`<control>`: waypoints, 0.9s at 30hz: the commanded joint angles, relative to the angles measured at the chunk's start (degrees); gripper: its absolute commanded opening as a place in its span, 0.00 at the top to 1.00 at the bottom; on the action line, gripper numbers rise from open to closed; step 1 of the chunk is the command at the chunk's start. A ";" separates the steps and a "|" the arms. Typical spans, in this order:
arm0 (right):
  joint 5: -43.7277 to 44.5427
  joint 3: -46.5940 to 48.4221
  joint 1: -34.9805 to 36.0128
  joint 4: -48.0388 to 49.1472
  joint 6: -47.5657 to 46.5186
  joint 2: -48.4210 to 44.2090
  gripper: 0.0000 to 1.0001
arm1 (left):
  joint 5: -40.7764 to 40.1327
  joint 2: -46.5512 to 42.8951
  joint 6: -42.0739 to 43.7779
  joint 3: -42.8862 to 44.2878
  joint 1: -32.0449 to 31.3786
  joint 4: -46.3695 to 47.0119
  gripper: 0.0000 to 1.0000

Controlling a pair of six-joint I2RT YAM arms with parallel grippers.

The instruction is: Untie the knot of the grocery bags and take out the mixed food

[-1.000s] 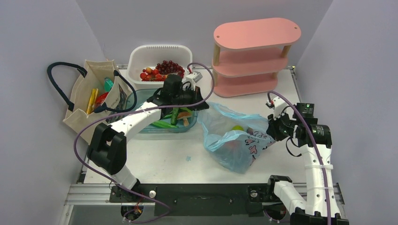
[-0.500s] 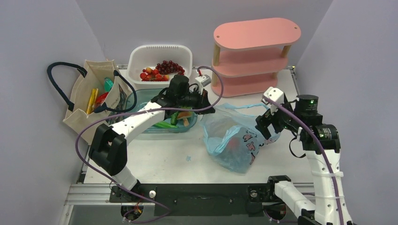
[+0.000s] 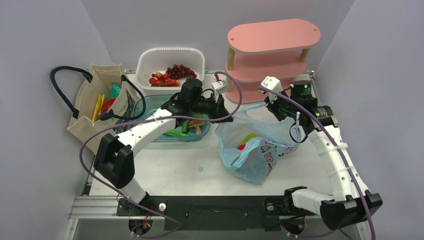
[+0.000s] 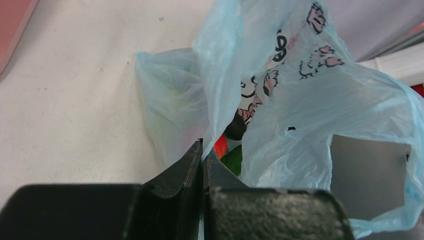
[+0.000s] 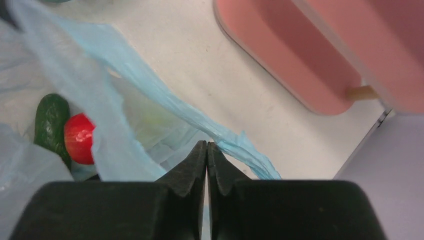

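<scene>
Lilac walls on three sides; white table (image 3: 175,170) underneath, seen from overhead.

At roughly 4 o'clock from table centre, blue plastic bag (image 3: 252,155): held upright, crinkled, pink print showing. Mouth stretched wide between both grippers, handle loops apart. Through the opening: red round fruit (image 5: 79,137) touching a dark green item (image 5: 50,122), with yellow-green pear (image 3: 251,137) just beside them in the overhead view. Something dark deeper in, too shadowed to name.

At 1 o'clock of the bag, right gripper (image 5: 206,144), fingers clenched tip to tip on a handle strip (image 5: 150,95) drawn taut from bag mouth to tips. At 10 o'clock of the bag, left gripper (image 4: 202,143), fingers pressed flat together. Bag film right at the tips, probably pinched, though wrist view too close to be sure.

At 9 o'clock of the bag, under the left arm, clear teal tub (image 3: 197,136) with green vegetables in it. At 12 o'clock of the tub, white slotted basket (image 3: 150,62), dark red grapes (image 3: 181,71) inside. At 12 o'clock of the bag, near the right gripper, pink three-tier shelf (image 3: 272,37). At the far 9 o'clock table edge, canvas tote (image 3: 85,125), navy handles flopped outward. Poking from its open top: yellow packet (image 3: 98,107), red packet (image 3: 107,105) and teal packet (image 3: 116,90).
</scene>
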 commanded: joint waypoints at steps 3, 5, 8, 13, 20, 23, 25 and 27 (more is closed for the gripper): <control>-2.61 -0.18 -4.45 4.34 2.87 6.39 1.00 | 7.38 -5.94 3.69 1.29 -0.97 8.70 1.00; -3.12 -3.05 -5.28 3.77 2.49 7.31 1.00 | 6.13 -6.25 2.12 1.83 -0.98 11.20 1.00; -3.32 -8.79 -5.50 1.83 0.55 7.42 1.00 | 2.32 -5.34 1.18 3.16 -1.05 14.49 1.00; -4.40 -7.79 -6.47 -0.63 1.56 6.82 1.00 | -9.25 2.05 -0.16 9.81 -0.85 13.00 1.00; -7.77 9.42 -12.28 -11.53 -0.45 7.98 0.61 | -14.89 10.48 -10.35 18.26 3.49 6.67 0.98; -9.99 11.14 -10.42 -15.20 -0.14 3.95 0.39 | -10.69 10.31 -13.02 17.86 5.78 6.65 0.68; -9.34 9.61 -6.76 -15.08 1.22 0.40 0.23 | -9.34 8.46 -12.32 17.28 6.68 4.27 0.63; -7.96 7.16 -2.01 -13.57 3.83 -3.61 0.20 | -9.34 5.64 -10.81 16.20 7.60 1.05 0.61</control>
